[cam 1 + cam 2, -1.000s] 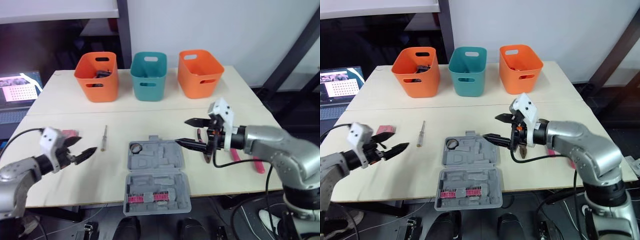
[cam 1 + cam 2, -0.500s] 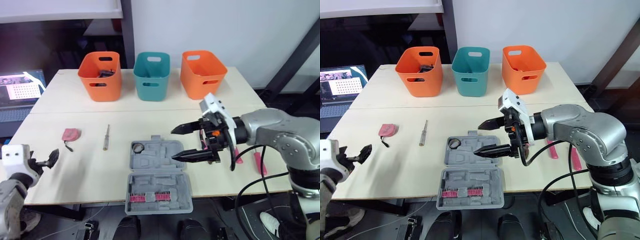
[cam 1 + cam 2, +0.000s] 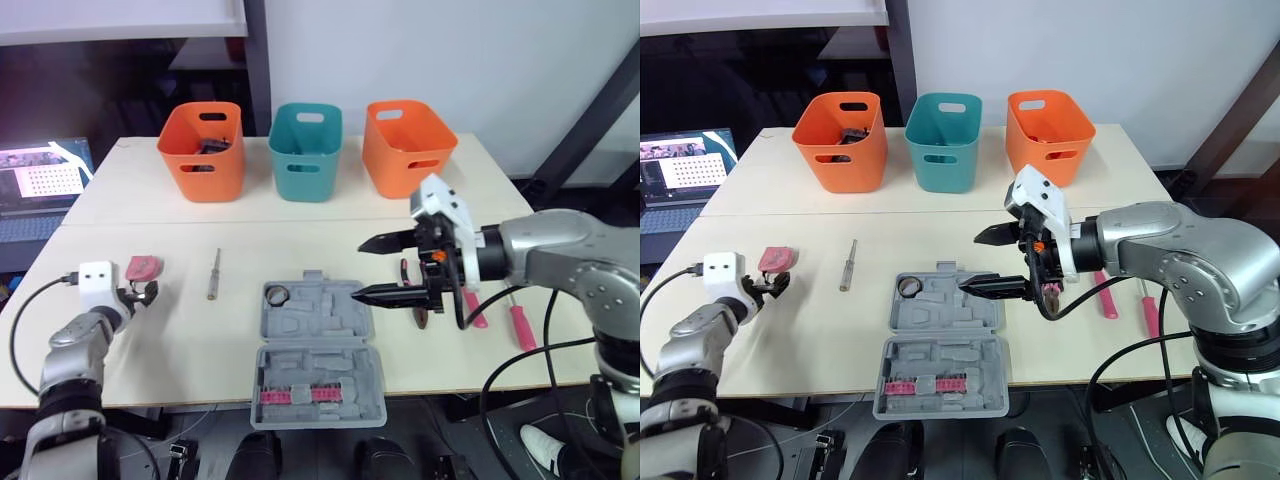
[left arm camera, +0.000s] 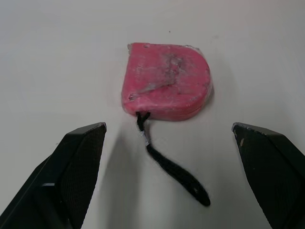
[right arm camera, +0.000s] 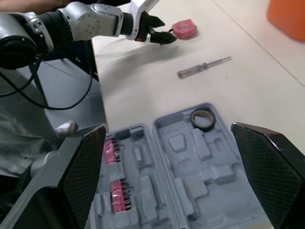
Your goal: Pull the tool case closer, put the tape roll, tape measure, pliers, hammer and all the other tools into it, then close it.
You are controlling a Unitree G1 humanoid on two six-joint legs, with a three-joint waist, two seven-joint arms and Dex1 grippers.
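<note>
Left gripper [image 3: 140, 294] spread wide just beside the tape measure [image 4: 167, 81]; right gripper [image 3: 360, 268] spread wide above the tool case [image 3: 315, 350]
The pink tape measure lies on the table's [image 3: 180, 345] left side, strap toward the gripper; the open grey case sits near-middle, tape roll [image 3: 274, 295] in its far-left pocket; a screwdriver [image 3: 213, 273] lies between them.

Bright, even light leaves only soft shadows on the table [image 3: 150, 210].

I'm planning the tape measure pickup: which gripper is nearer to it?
Left. The left gripper is right beside the pink tape measure, fingers open; the right gripper hovers by the tool case, well away.
</note>
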